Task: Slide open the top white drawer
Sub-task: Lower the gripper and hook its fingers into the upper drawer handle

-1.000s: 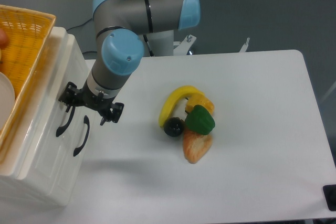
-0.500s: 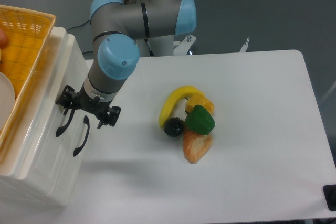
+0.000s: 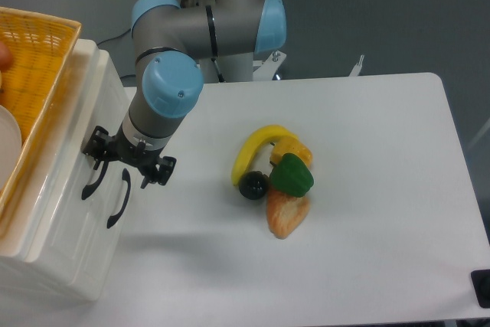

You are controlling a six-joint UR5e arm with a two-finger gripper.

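**Gripper settles at the drawer front**

Since a second ago we have seen the arm (image 3: 164,93) swing slightly left, carrying the gripper (image 3: 128,161) closer to the cabinet (image 3: 57,227); over the last half second almost nothing has shifted. We now see its two black fingers (image 3: 96,145) spread wide apart, one close by the upper end of the top handle (image 3: 93,183), the other out over the table (image 3: 367,204) near the lower handle (image 3: 119,201). We cannot tell whether any finger touches a handle, and the top handle's upper end sits between the jaws.

We find the top white drawer (image 3: 65,170) at the left of the view, its glossy front facing the table, flush with the cabinet body and not slid out. A yellow woven basket (image 3: 34,59) rests on top of the cabinet.

Near the middle of the table we see a cluster of toy foods, well apart from the cabinet: a banana (image 3: 253,151), a green pepper (image 3: 292,175), a dark round fruit (image 3: 253,185) and an orange-tinted piece (image 3: 287,214), touching one another.
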